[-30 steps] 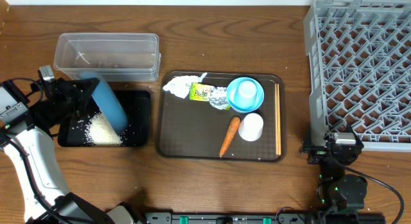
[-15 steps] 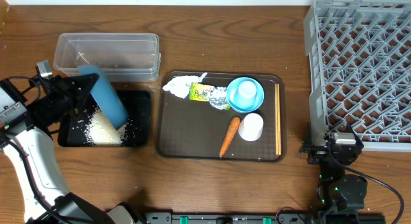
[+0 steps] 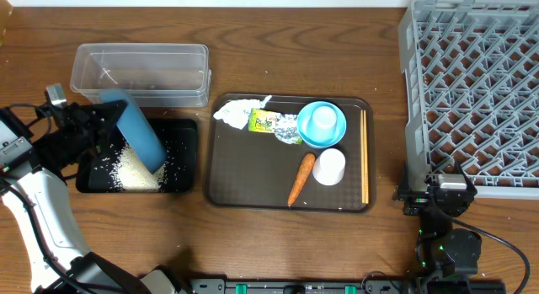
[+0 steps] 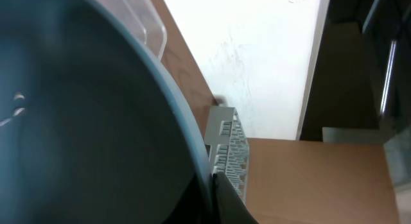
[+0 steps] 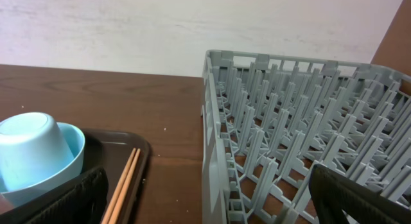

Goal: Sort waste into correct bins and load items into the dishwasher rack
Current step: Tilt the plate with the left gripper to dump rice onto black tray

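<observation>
Your left fingers [image 3: 101, 124] grip the blue bowl [image 3: 141, 138], tipped over the black tray [image 3: 186, 178]; the rack [image 3: 472, 83] lies far right, nearer your released right fingers [image 5: 359, 198].

Rice heap [image 3: 137, 170] lies in the shallow tray [image 3: 187, 172], tub [image 3: 141, 75] behind it; serving tray [image 3: 244, 172] centre, dishwasher rack [image 3: 472, 83] far right.
</observation>
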Action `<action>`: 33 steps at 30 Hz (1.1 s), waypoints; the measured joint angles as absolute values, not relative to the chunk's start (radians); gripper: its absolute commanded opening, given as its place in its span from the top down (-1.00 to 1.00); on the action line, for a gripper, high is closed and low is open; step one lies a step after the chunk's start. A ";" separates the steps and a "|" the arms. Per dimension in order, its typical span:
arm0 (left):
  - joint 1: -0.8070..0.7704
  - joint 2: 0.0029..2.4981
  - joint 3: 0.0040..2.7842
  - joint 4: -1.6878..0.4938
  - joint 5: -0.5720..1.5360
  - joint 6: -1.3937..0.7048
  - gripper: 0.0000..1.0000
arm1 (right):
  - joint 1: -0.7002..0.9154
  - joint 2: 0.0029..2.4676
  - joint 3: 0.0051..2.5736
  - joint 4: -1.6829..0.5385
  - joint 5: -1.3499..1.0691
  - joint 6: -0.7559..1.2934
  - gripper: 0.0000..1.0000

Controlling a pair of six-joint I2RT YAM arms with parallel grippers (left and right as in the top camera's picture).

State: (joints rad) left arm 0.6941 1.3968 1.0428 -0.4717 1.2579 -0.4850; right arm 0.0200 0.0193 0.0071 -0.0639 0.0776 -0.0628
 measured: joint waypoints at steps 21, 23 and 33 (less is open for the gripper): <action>0.700 1.397 1.041 -0.579 1.359 -0.375 0.88 | 0.020 0.019 0.007 -0.064 0.078 -0.063 -0.98; 0.705 1.397 1.042 -0.628 1.354 -0.362 0.88 | 0.020 0.019 0.007 -0.064 0.078 -0.063 -0.99; 0.709 1.398 1.039 -0.701 1.276 -0.250 0.88 | 0.020 0.019 0.007 -0.064 0.078 -0.063 -0.99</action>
State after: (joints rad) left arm 0.7090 1.3975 1.0393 -0.7010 1.2758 -0.2504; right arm 0.0200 0.0193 0.0071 -0.0635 0.0776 -0.0628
